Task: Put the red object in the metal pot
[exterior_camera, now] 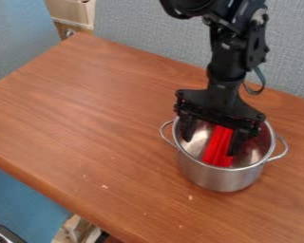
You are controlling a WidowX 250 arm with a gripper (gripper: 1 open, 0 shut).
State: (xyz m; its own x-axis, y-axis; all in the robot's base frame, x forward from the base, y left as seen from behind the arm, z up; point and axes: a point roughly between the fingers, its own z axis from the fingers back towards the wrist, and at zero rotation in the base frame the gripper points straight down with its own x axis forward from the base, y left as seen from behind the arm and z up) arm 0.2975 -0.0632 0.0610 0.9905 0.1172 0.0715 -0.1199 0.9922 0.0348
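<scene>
My gripper [222, 121] spread wide, gripping nothing, hanging in mouth of metal pot [199, 167]. Red object [222, 147] lies slanted inside pot, between my fingers. Risk: careless retract snags rim, tips pot on table [79, 114].

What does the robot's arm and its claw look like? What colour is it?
The arm is all black, built from chunky rounded segments, with a thin black cable looping beside the wrist. At its end is the gripper: a wide black crossbar with two straight black fingers hanging from it. No stickers or writing can be made out on it.
</scene>
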